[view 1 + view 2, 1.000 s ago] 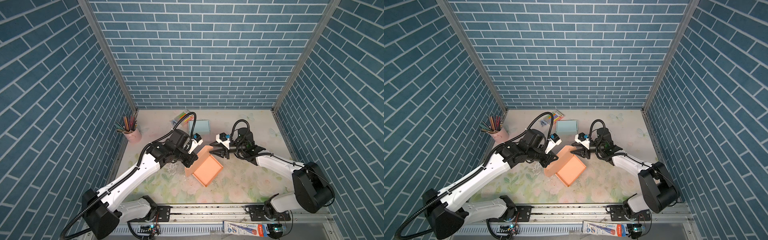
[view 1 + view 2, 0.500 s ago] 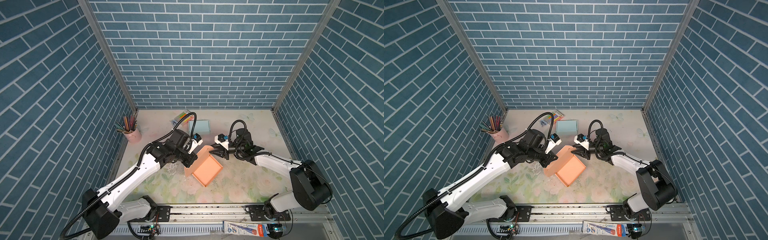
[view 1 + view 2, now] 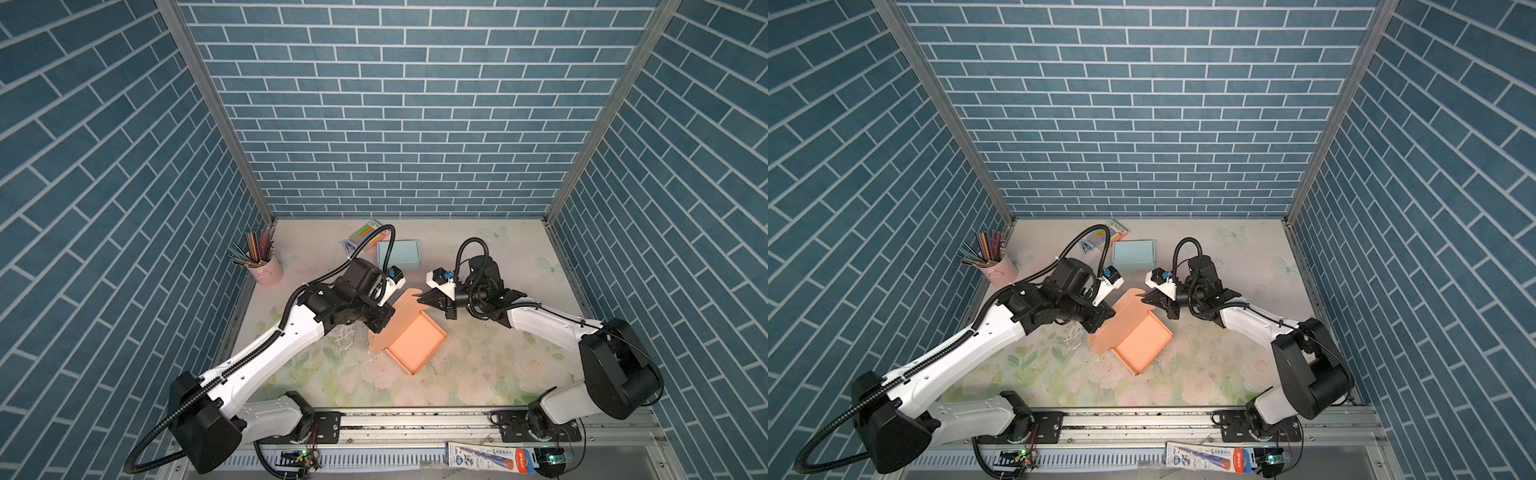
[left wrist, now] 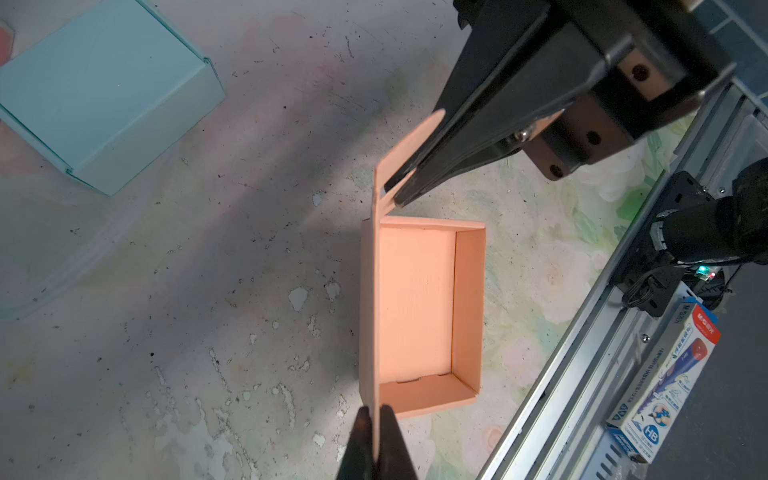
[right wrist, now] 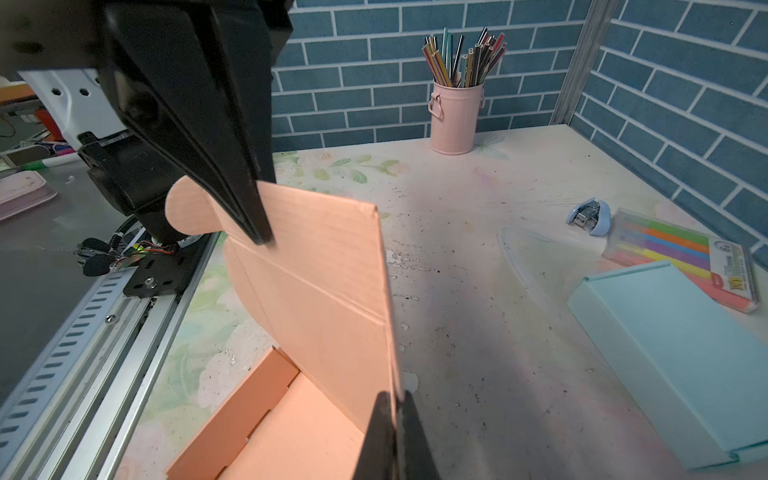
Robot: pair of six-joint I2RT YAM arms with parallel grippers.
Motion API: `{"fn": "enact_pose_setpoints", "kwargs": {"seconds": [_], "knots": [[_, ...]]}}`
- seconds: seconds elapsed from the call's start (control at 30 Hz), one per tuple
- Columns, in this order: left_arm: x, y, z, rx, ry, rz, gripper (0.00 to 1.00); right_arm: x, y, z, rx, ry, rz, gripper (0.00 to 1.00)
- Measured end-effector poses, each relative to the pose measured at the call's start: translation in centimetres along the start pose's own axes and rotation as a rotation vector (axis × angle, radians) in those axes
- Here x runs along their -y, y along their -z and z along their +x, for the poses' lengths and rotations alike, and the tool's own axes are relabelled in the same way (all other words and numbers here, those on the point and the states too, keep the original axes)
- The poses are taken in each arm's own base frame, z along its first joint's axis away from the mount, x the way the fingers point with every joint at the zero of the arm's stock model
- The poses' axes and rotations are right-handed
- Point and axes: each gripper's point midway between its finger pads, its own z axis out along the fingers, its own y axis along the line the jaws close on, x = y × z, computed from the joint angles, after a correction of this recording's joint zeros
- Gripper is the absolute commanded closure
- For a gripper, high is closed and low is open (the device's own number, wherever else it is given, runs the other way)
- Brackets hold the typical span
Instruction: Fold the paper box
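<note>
A floral-printed bench (image 3: 478, 365) sits inside blue brick-patterned walls (image 3: 395, 124). At its middle lies the orange paper box (image 3: 415, 345), its lid (image 5: 316, 282) standing up. The right gripper (image 5: 395, 395) is clenched on the lid's far-right corner. The left gripper (image 4: 375, 411) straddles the near-left end; whether it grips, I cannot tell. The right wrist view, unlike the left, shows the pink tin of coloured pencils (image 5: 455, 116), at the top, just right of centre.

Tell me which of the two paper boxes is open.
The orange box: its lid stands upright and the inside of its tray shows. The light blue box, farther back, is closed, with its lid down flat.
</note>
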Motion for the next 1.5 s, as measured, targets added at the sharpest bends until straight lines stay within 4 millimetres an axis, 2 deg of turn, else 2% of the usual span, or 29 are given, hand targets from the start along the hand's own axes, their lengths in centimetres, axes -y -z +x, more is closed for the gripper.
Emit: {"fn": "enact_pose_setpoints", "kwargs": {"seconds": [0.13,0.17,0.2,0.5,0.67,0.8,0.93,1.0,1.23,1.5], "knots": [[-0.3,-0.1,0.2,0.019,0.009,-0.011,0.20,0.1,0.0,0.5,-0.018,-0.011,0.007,0.99],[-0.5,-0.1,0.4,0.026,0.019,-0.014,0.12,0.1,0.0,0.7,-0.024,-0.016,0.009,1.00],[-0.6,-0.1,0.7,0.031,0.036,-0.011,0.12,0.2,0.1,0.8,-0.028,-0.020,0.010,1.00],[-2.5,-0.5,2.9,0.177,0.228,0.012,0.12,1.2,1.8,3.1,-0.028,-0.065,0.075,1.00],[-4.6,-1.4,4.6,0.233,0.355,-0.019,0.12,1.9,2.2,2.9,-0.016,-0.066,0.107,1.00],[-4.6,-2.1,4.7,0.291,0.414,0.016,0.12,2.0,2.4,3.2,-0.015,-0.068,0.124,1.00],[-4.3,-3.7,6.5,0.287,0.473,0.053,0.13,1.9,2.7,3.7,-0.015,-0.084,0.146,1.00],[-4.1,-4.1,7.0,0.279,0.484,0.061,0.17,1.9,2.9,3.7,-0.012,-0.086,0.155,1.00],[-3.6,-3.6,5.6,0.332,0.462,0.075,0.34,1.9,3.2,3.5,0.002,-0.086,0.175,1.00],[-3.7,-4.0,5.5,0.333,0.450,0.066,0.57,2.1,3.5,3.2,0.007,-0.076,0.198,1.00]]}}
